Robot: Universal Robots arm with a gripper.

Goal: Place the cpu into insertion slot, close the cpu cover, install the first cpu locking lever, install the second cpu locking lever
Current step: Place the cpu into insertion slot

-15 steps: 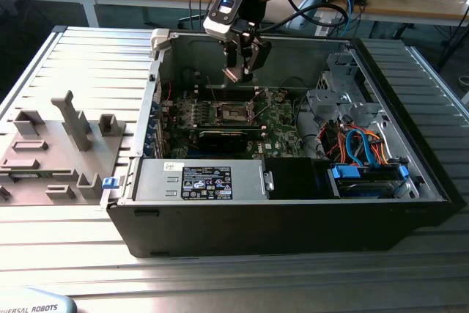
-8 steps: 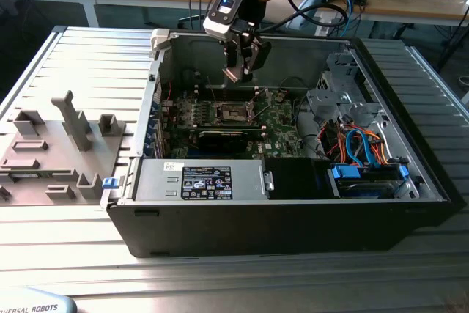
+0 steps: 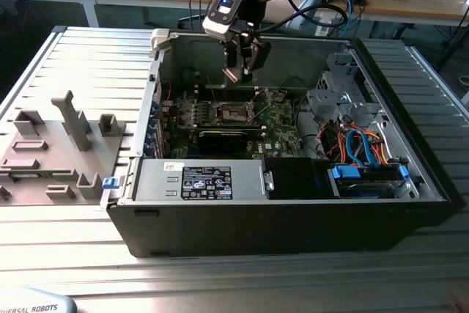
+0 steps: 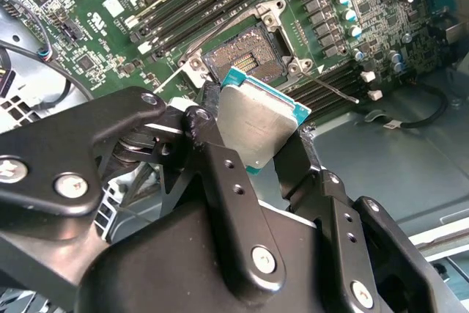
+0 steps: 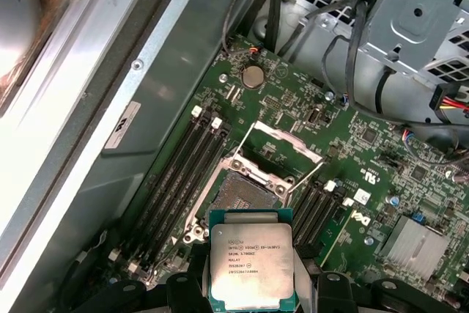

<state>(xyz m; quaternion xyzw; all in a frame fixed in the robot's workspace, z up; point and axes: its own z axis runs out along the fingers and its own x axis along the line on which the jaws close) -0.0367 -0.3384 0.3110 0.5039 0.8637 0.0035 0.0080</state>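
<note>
The cpu, a flat square chip with a dull silver top and a green edge, is clamped by its sides in the gripper and sits clear above the board, roughly level. The insertion slot is dark, square and unoccupied. The cpu cover stands hinged open. One thin locking lever appears unlatched.

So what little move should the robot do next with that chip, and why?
Probably ease it down toward the socket. The gripper holds the cpu in the air close to the insertion slot, which looks empty, and the cpu cover is flipped up, so nothing seems to block the way.
</note>
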